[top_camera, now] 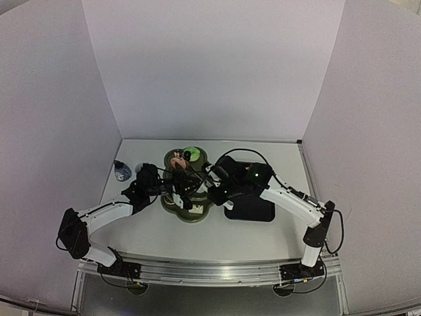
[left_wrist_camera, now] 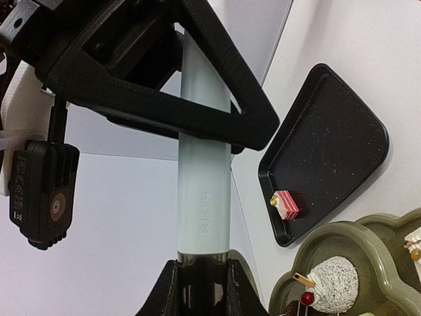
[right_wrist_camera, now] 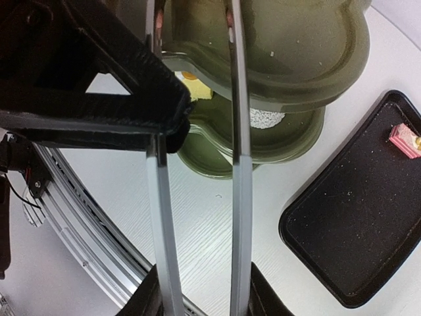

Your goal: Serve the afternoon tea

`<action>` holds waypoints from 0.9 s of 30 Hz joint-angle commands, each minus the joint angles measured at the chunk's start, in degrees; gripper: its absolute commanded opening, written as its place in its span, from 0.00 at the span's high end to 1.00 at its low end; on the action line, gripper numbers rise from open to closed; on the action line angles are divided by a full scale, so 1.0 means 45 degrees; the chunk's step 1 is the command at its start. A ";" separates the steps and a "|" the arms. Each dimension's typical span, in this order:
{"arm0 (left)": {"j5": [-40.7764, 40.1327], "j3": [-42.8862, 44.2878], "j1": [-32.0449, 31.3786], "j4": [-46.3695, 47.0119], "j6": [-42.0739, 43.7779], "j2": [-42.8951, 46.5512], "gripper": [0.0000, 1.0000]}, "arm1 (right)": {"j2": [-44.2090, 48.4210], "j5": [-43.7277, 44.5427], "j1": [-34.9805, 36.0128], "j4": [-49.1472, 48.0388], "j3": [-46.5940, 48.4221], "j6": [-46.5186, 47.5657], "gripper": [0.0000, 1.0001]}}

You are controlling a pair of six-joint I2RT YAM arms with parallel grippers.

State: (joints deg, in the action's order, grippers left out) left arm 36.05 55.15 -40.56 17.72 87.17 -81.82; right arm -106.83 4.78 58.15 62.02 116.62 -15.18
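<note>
The olive-green three-tier stand stands mid-table with both grippers at it. My left gripper is shut on the metal tongs, whose pale arm runs up past the right gripper's black frame. My right gripper has the tongs' two arms between its fingers, spread against them, with the tips reaching over the stand. A white speckled cake and a yellow cake sit on the stand's tiers. One pink striped cake lies on the black tray. A bluish cup stands at the left.
The black tray lies right of the stand, under the right arm. White walls close in the table on three sides. The metal rail with the arm bases runs along the near edge.
</note>
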 commanded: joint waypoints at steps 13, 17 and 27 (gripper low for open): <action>0.0342 -0.0254 -0.0050 0.1750 0.0549 0.0147 1.00 | 0.0341 0.0135 -0.0004 -0.0305 0.0528 -0.0106 0.55; 0.0206 -0.0248 -0.0050 0.2045 0.0266 0.0201 1.00 | 0.0374 0.0201 -0.0010 -0.0306 0.0726 -0.0088 0.55; 0.0434 -0.0182 -0.0050 0.2754 0.0316 0.0359 1.00 | 0.0674 0.0351 -0.0003 -0.0314 0.0687 -0.0182 0.50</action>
State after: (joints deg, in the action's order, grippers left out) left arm 37.31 53.74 -40.58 24.17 88.61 -81.82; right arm -106.47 5.21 58.15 60.96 118.98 -15.36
